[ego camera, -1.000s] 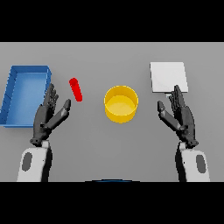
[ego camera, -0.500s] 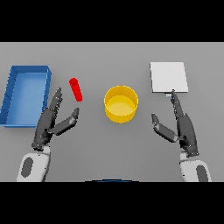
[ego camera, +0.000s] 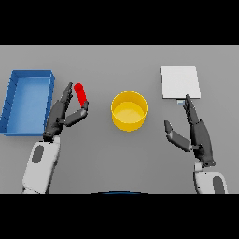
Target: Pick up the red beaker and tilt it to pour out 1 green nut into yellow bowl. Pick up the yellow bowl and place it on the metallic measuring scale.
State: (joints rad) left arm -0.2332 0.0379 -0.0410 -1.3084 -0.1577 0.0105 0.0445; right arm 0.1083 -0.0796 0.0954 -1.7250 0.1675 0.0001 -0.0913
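The red beaker (ego camera: 81,94) is a small red cylinder standing upright on the grey table, left of centre. My left hand (ego camera: 62,115) is just below and left of it, open, with straight fingers reaching up beside the beaker and the thumb pointing toward its lower end. The yellow bowl (ego camera: 129,110) stands in the middle of the table, with nothing showing inside it. The metallic measuring scale (ego camera: 180,82) is a flat pale square at the back right. My right hand (ego camera: 198,135) is open, below the scale and right of the bowl, touching nothing. No green nut shows.
A blue open tray (ego camera: 13,98) sits at the far left, close beside my left hand and arm.
My left hand has moved up and right to the red beaker and turned edge-on. My right hand has turned so its thumb points left. Nothing on the table has moved.
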